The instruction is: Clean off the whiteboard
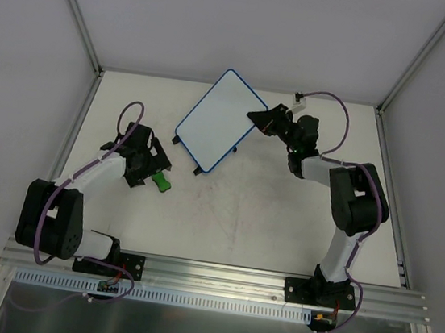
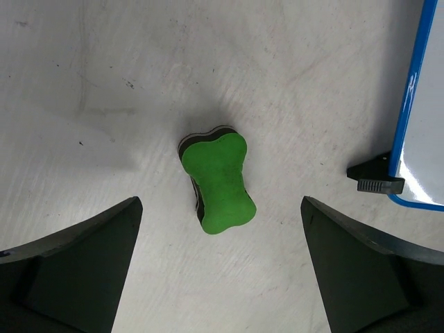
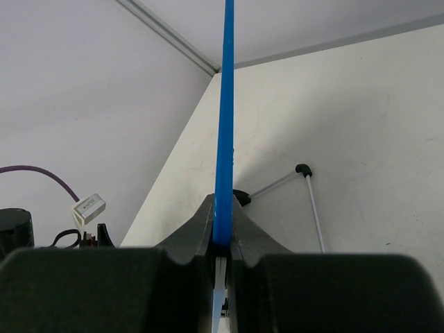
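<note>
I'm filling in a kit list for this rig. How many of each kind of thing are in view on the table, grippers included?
whiteboard: 1
green eraser: 1
grippers: 2 (left gripper, right gripper)
Total: 4

Green bone-shaped eraser (image 2: 216,182) lying on scuffed white table (image 1: 241,209), pale walls (image 1: 224,20), aluminium rail (image 1: 217,273)
</note>
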You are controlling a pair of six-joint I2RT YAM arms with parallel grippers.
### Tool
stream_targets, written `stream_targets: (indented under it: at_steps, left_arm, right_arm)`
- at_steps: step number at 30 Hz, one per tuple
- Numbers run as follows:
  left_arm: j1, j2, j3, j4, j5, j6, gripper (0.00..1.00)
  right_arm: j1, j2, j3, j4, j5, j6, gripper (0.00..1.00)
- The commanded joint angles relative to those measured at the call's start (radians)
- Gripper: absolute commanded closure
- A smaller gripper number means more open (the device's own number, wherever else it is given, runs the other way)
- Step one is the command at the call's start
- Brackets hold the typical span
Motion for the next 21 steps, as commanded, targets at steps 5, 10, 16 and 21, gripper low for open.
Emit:
stream_targets:
  at_steps: [5,10,16,21]
  left_arm:
    - [0.008,-0.047,0.018,-0.008,0.011,0.02,0.01]
    - [0.008,-0.059,0.018,-0.011,0.023,0.026,0.01]
    - [0.008,-0.076,0.02,-0.014,0.023,0.026,0.01]
    - [0.008,-0.076,0.02,-0.016,0.025,0.029,0.01]
  right_arm:
    - [0.037,-0.035,0.025,-0.059,-0.051,-0.112,0.83]
    - [0.04,-0.032,0.032,-0.068,-0.053,-0.119,0.74]
    - [0.04,-0.035,0.029,-0.065,-0.053,-0.122,0.65]
    - [0.04,-0.035,0.023,-0.064,-0.051,-0.128,0.47]
